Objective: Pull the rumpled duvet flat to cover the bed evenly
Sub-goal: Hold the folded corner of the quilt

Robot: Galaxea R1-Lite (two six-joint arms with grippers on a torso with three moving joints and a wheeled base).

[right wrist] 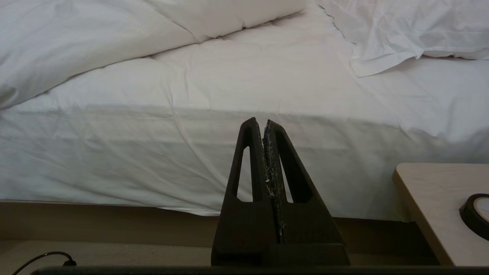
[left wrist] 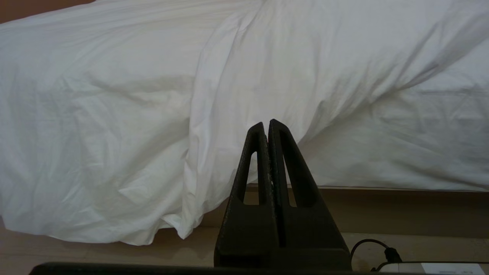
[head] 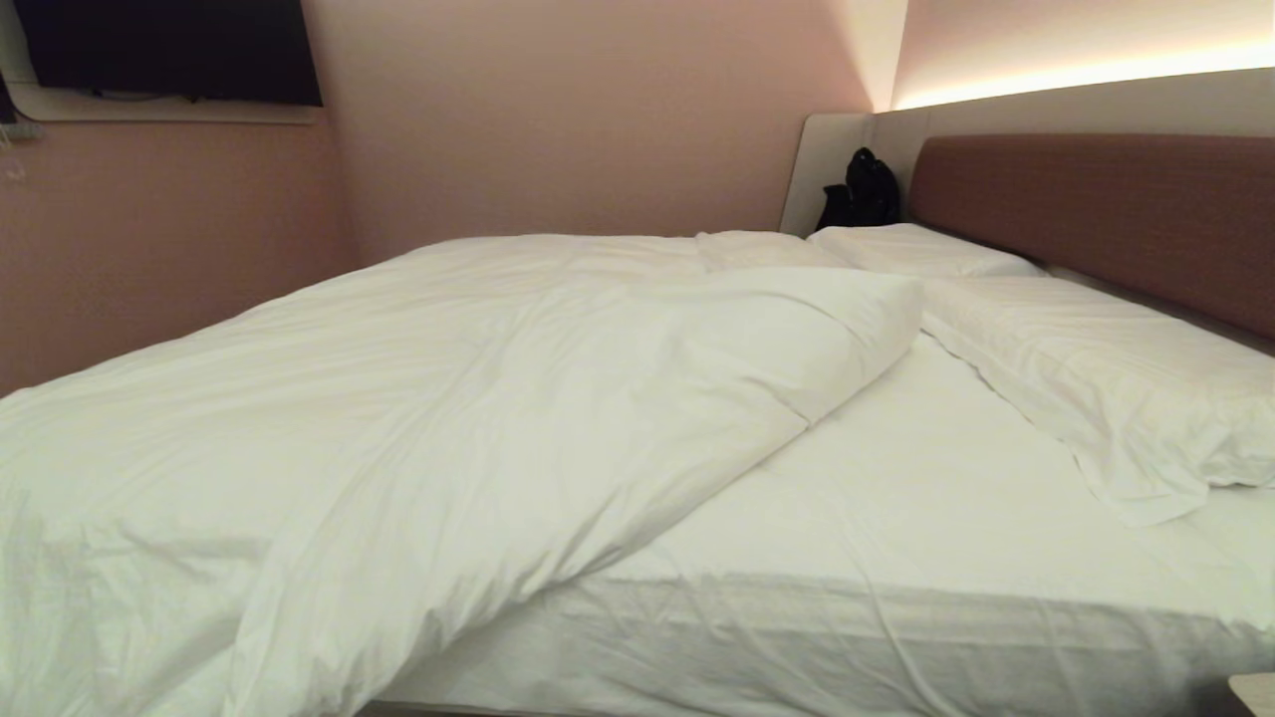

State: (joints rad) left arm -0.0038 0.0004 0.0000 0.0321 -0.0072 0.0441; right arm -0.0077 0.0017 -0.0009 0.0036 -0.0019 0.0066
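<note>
Head view is filled by the bed [head: 896, 498], whose near edge and platform base are cut off at 6 o'clock, while the brown headboard [head: 1096, 219] runs out of frame at 3 o'clock. The duvet [head: 398, 398] is seen heaped over the half of the mattress from 12 round to 8 o'clock, its corner folded back on itself near the middle, so that the sheet [head: 946, 478] is left bare from the centre out to 4 o'clock. How far the duvet reaches on the far side cannot be made out, since its bulk hides that edge. In the left wrist view it is shown spilling over the mattress side and hanging to just above the floor. Two pillows are laid against the headboard, the nearer pillow [head: 1116, 388] at 3 o'clock partly cut off, the farther pillow [head: 916, 249] at 1 o'clock half hidden behind the duvet fold. A dark bag-like object [head: 862, 194] at 1 o'clock is too dim to identify. A pale side table [right wrist: 435, 198] is cropped at the right wrist view's edge, bearing a black round item [right wrist: 475, 214] only partly shown. Neither arm appears in the head view. The left gripper [left wrist: 268, 124] and right gripper [right wrist: 259, 122] are held low beside the bed, apart from the bedding, each with jaws pressed together on nothing
</note>
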